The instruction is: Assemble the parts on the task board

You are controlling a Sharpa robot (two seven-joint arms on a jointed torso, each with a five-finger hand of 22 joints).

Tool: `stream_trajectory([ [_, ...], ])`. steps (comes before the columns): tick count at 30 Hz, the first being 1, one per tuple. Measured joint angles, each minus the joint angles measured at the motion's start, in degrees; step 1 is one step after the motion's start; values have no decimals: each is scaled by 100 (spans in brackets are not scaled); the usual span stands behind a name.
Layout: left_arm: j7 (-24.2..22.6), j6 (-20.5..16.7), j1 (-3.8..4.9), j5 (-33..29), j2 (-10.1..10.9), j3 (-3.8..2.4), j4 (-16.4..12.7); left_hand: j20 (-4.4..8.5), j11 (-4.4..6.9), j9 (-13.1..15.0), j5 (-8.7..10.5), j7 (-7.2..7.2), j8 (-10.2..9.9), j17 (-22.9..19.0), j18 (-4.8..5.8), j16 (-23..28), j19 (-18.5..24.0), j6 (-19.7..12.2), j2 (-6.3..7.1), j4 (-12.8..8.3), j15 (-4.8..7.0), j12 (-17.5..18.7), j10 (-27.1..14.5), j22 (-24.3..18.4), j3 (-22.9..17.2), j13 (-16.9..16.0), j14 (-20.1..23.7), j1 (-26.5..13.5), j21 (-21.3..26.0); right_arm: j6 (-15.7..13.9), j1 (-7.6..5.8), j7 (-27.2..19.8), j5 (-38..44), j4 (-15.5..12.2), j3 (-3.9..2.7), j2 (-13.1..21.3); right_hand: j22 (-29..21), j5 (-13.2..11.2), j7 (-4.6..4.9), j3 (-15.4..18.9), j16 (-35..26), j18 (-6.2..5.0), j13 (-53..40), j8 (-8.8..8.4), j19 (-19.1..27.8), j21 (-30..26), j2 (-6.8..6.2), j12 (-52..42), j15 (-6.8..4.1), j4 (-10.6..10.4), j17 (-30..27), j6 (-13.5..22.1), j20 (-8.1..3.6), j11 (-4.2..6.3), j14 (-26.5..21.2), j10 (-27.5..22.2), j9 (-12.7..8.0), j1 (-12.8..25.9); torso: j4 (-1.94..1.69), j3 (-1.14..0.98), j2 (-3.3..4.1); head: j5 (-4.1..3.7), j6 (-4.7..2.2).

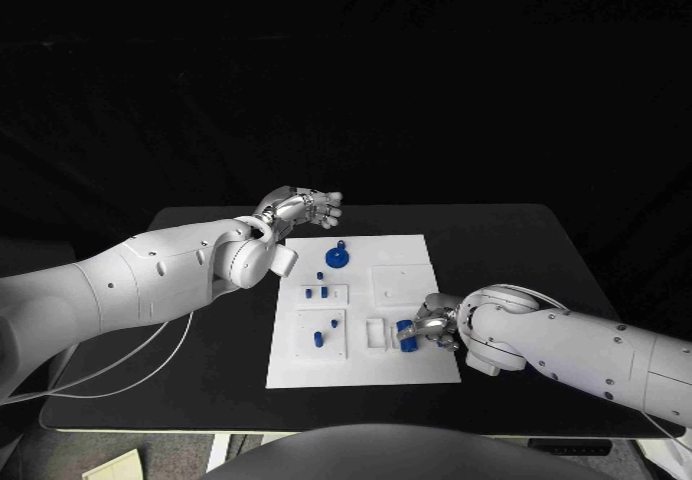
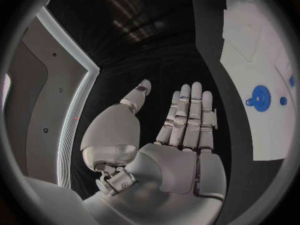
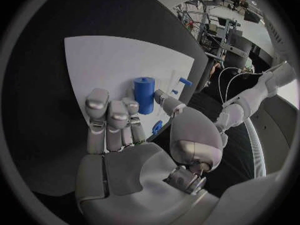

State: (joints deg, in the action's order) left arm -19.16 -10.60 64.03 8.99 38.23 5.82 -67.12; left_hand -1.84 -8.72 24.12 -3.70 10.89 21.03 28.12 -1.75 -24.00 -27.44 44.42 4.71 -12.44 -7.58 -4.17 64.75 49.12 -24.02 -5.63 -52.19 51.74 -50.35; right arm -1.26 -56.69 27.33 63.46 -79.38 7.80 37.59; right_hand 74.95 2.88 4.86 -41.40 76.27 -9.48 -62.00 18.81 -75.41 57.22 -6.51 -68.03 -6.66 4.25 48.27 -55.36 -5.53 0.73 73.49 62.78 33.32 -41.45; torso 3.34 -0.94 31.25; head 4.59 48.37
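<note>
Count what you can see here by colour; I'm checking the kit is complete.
Blue pieces: 8 that I can make out
White board: 1
Silver hands, left hand and right hand: 2
Total: 11

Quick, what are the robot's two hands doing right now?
Left hand: open, holding nothing.
Right hand: at the blue cylinder; cannot tell if it holds it.

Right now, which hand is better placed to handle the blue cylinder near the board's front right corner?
The right hand, probably: it sits over the task board right by the blue cylinder. The left hand hovers flat off the far left corner.
</note>
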Motion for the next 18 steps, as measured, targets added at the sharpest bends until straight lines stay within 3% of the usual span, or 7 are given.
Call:
stream_trajectory([
  [8,7,20,0,0,3,0,-2,0,-2,0,0,-17,0,7,0,0,0,-22,0,0,0,0,-3,6,0,0,0,0,0,-124,-212,11,-140,-285,-18,80,0,1,-26,22,-1,-1,-13,29,0,23,-70,3,-21,-29,13,-28,1,41,21,41,27,129,4,0,4,27,1],
  [18,11,42,0,-1,4,0,-1,0,-3,-5,0,4,0,7,0,0,0,-43,0,0,0,0,-2,5,0,0,0,0,0,-40,-229,39,-312,-166,-15,-183,-1,1,-32,65,-1,-1,-13,29,0,23,-116,26,-21,-59,18,-37,1,40,21,41,27,192,0,2,12,35,25],
])
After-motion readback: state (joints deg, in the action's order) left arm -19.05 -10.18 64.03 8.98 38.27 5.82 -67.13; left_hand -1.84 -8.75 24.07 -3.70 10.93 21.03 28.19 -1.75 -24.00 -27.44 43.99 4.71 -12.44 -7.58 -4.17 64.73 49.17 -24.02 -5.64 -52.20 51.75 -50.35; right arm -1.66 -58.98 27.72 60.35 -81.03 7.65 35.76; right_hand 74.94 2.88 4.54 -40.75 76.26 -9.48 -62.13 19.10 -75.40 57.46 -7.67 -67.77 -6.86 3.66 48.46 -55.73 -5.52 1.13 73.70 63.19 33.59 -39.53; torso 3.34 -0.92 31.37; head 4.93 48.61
